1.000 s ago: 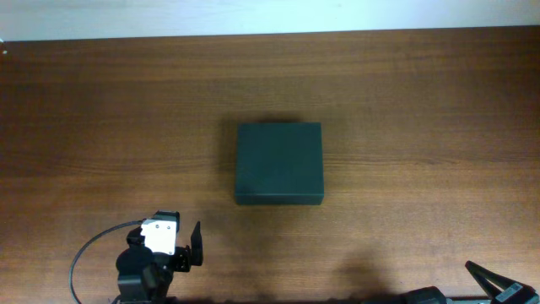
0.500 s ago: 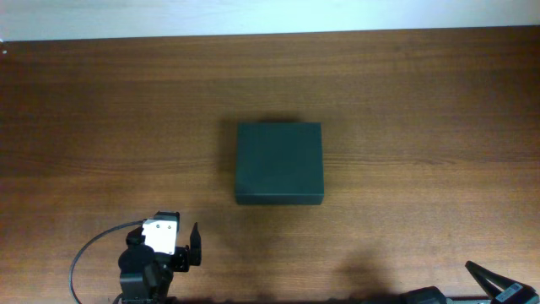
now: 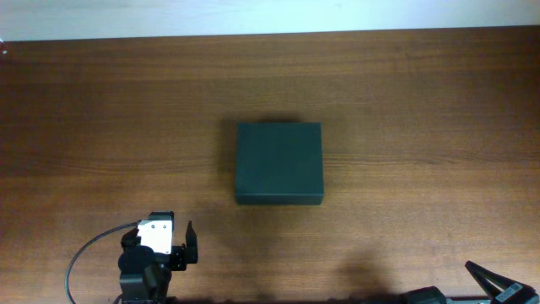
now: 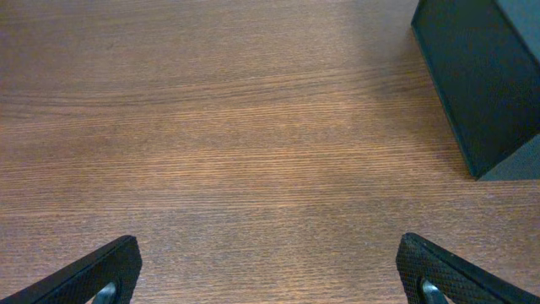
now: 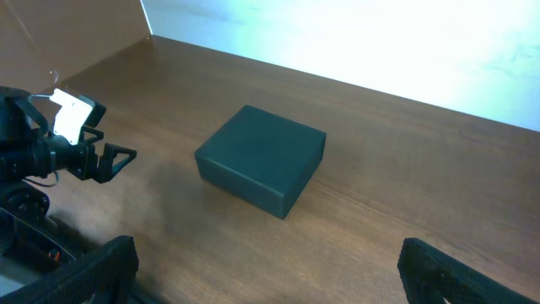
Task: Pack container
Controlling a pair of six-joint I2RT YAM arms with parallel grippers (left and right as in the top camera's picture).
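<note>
Sitting closed, dark green-black matte container [image 3: 279,163], left gripper [image 4: 266,249] spread wide, right gripper [image 5: 267,247] spread wide

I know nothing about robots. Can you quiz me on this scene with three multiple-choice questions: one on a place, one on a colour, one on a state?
1. Where is the container?
A. near the middle of the table
B. at the far edge
C. lifted in the air

2. What colour is it?
A. red
B. white
C. dark green

3. How is the left tool?
A. shut on the container
B. open and empty
C. resting on the lid

Answers: 1 A, bare wood surrounds it. 2 C, every view shows it. 3 B, its fingers stand wide apart over bare wood.
</note>
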